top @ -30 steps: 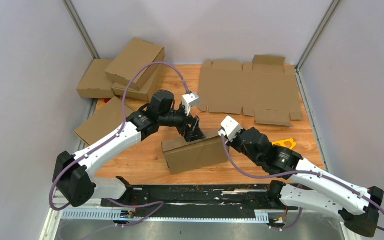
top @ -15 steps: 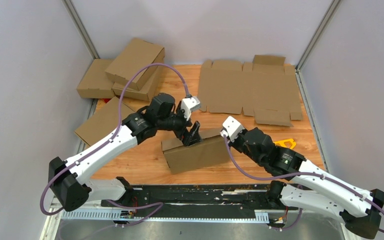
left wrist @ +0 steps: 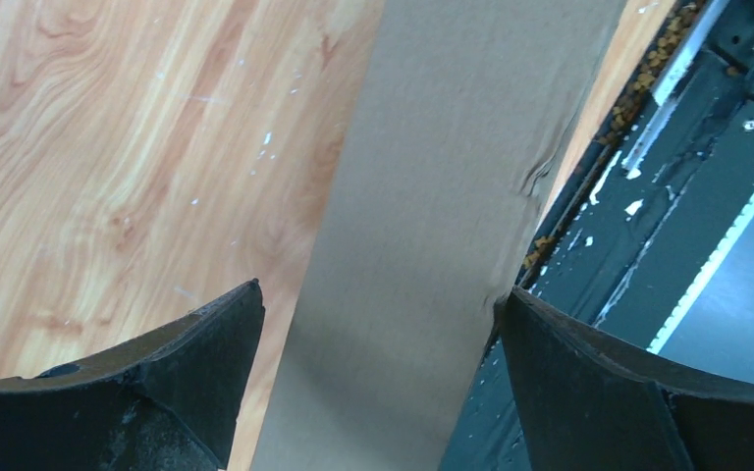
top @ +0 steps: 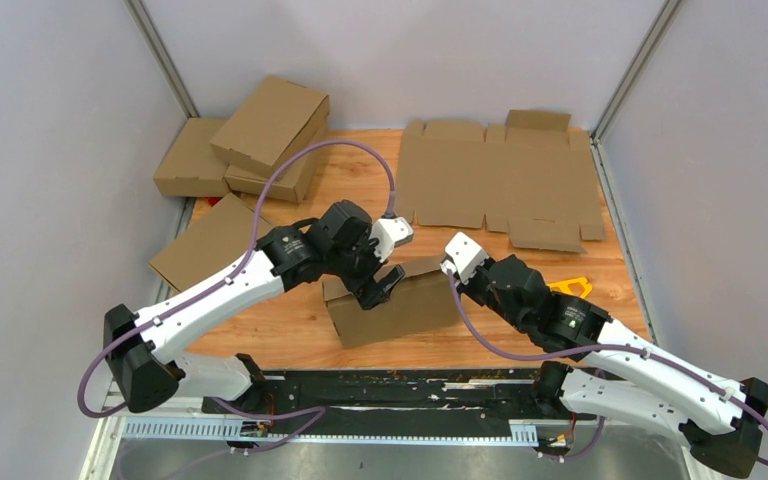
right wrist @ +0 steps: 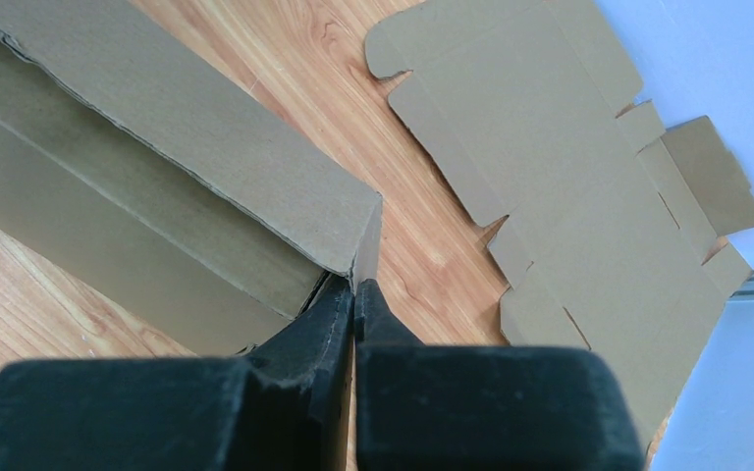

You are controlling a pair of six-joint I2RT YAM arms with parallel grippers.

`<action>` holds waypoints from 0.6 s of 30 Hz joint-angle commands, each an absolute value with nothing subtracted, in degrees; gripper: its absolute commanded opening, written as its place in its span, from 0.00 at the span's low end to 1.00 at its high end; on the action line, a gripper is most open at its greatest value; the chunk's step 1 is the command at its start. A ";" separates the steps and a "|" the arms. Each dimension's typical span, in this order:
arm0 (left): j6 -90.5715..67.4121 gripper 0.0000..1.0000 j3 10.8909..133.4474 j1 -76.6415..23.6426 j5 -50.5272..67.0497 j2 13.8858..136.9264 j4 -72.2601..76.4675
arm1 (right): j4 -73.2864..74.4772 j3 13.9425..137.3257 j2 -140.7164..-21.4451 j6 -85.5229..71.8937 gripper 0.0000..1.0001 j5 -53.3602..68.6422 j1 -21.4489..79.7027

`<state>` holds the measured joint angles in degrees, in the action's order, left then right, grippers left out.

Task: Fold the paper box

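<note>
The paper box (top: 392,308), brown cardboard and partly folded, stands on the wooden table in front of both arms. My left gripper (top: 381,284) is open over its top rear edge. In the left wrist view a cardboard panel (left wrist: 452,177) runs between the two spread fingers of the gripper (left wrist: 381,294); contact is unclear. My right gripper (top: 452,275) is at the box's right end. In the right wrist view it (right wrist: 354,287) is shut on the thin end wall at the box's corner (right wrist: 368,231).
A flat die-cut cardboard blank (top: 500,185) lies at the back right, also in the right wrist view (right wrist: 560,167). Folded brown boxes (top: 260,135) are stacked at the back left, another (top: 205,240) lies at the left. A yellow tool (top: 572,287) lies at the right. A black rail (top: 390,385) lines the near edge.
My left gripper has swung toward the near side, from behind the box's rear edge to over its top. The right arm and the box have barely moved.
</note>
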<state>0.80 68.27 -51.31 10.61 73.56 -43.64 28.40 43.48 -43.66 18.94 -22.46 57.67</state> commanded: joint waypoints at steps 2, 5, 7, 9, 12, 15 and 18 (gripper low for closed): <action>1.60 0.91 68.21 -52.40 4.25 70.38 -47.06 | 25.34 44.11 -43.71 17.10 0.00 -22.27 57.44; 0.99 0.73 67.89 -53.22 2.25 70.86 -47.50 | 25.35 44.72 -44.39 15.45 0.00 -21.02 57.40; 0.36 0.70 67.90 -54.43 0.51 70.75 -46.79 | 26.26 45.62 -45.39 13.17 0.00 -20.37 57.39; 0.27 0.68 67.49 -56.07 -1.60 70.45 -45.65 | 27.33 46.48 -46.43 10.94 0.00 -20.16 57.39; -0.88 0.68 67.24 -58.41 -5.09 70.39 -44.89 | 27.84 46.75 -47.08 7.87 0.00 -19.78 57.39; -1.27 0.68 67.35 -61.46 -9.32 71.29 -44.68 | 28.56 47.80 -47.14 4.40 0.00 -21.77 57.39; -1.28 0.70 67.88 -63.86 -11.77 73.26 -45.45 | 30.32 50.14 -47.43 2.07 0.00 -22.45 57.35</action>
<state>-0.54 67.79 -61.14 -5.41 71.50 -46.09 30.11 45.32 -47.11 8.36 -22.85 57.08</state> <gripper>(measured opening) 0.728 0.015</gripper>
